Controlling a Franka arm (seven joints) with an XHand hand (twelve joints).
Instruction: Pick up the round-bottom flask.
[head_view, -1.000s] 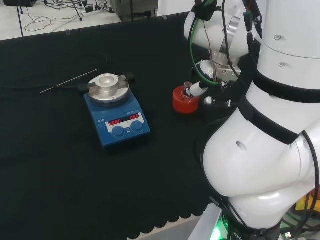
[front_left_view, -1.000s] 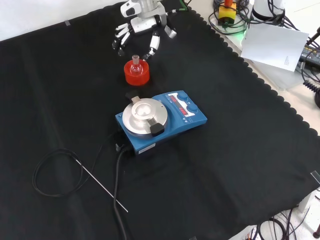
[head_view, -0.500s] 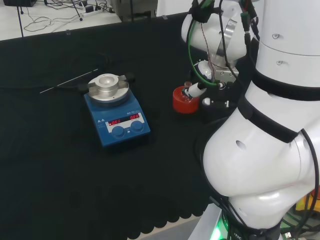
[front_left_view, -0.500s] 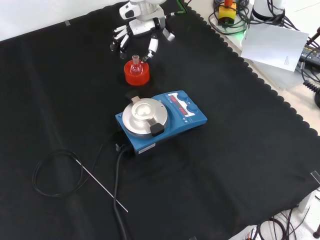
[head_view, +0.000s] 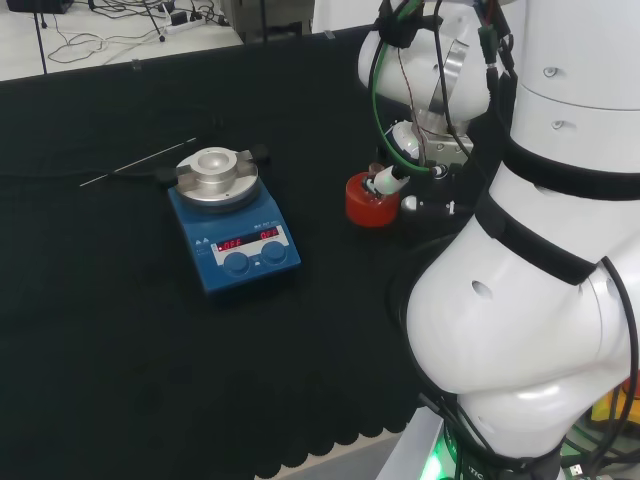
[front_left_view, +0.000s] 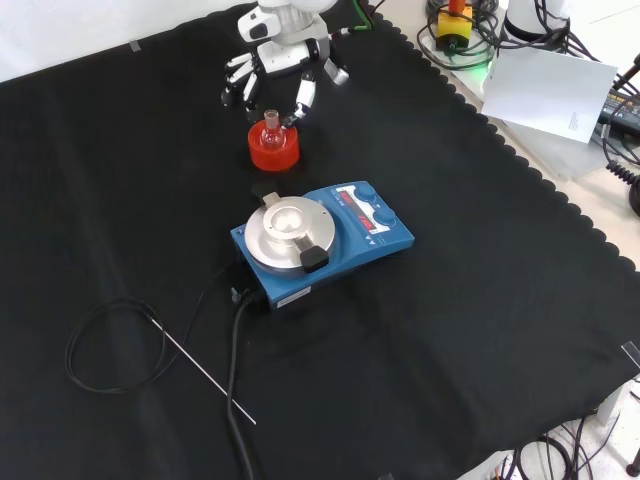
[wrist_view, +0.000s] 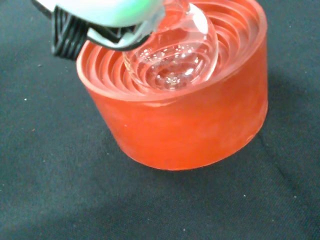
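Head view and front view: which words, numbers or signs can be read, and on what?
Blue stirrer plate, front panel: red lit characters, "OFF" on both displays.
Its side label: white print, too small to read.
Red stand, round-bottom flask: no print.

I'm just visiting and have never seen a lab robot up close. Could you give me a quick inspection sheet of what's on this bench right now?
Surface: black cloth covering the bench, with a scalloped edge.
Job's things: small clear glass round-bottom flask sitting in a red ribbed ring stand; not lifted yet.
Clutter: blue stirrer plate with a round metal top, its red display lit; thin metal rod lying on the cloth.
Hand: black and white robot hand just above the flask, fingers spread and relaxed around its neck; not closed on it.
Cables: black cable looped on the cloth, running towards the stirrer plate.
Surroundings: white sheet of paper and more wiring beyond the cloth's edge.
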